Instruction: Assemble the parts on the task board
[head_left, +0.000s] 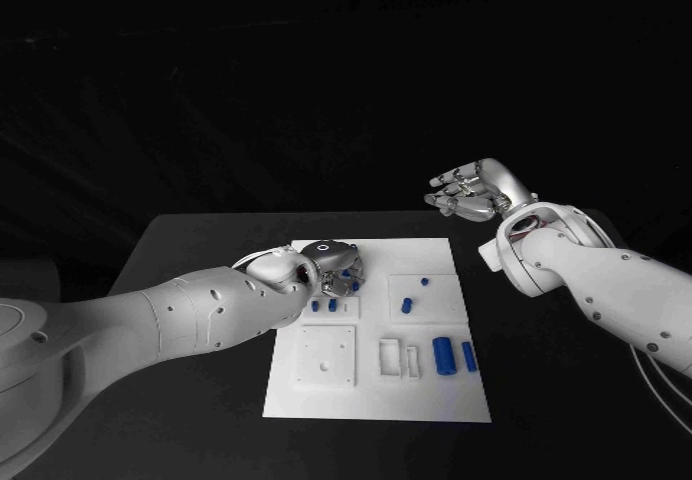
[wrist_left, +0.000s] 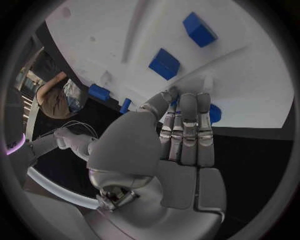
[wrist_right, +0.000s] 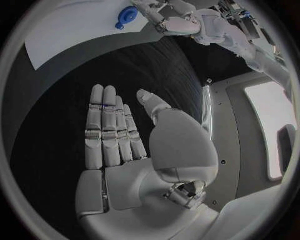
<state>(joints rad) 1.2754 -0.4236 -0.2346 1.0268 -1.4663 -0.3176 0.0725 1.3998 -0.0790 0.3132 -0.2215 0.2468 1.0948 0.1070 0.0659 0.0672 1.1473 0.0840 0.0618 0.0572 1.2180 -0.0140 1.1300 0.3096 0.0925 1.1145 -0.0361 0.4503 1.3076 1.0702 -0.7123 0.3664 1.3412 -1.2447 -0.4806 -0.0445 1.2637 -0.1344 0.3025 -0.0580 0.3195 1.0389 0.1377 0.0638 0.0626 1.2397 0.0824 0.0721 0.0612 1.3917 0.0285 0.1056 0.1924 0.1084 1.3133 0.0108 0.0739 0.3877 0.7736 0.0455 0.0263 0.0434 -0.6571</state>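
two hands are at very different jobs here. the left hand (head_left: 320, 268) is down over the far left corner of the task board (head_left: 433, 400), its fingers curled together beside a blue ring-shaped part (head_left: 326, 246) at that corner; whether it touches the ring i cannot tell. in the left wrist view its fingers (wrist_left: 187, 130) lie straight and close together, tips reaching to a blue part (wrist_left: 214, 113) at the board's edge. the right hand (head_left: 476, 192) hangs well above and beyond the board's far right corner, fingers loosely apart and holding nothing.

my reading is that an early step is in hand: seating or picking the ring at the far corner. the next move likely calls for a firm pinch and a straight lift or press, without dragging across the small blue pegs (head_left: 330, 305) just nearer than the hand.

the other blue blocks (head_left: 444, 355) sit toward the board's near right. the ring lies close to the board's far edge, so there is little margin there; the black desk (head_left: 188, 240) beyond and beside the board offers open room.
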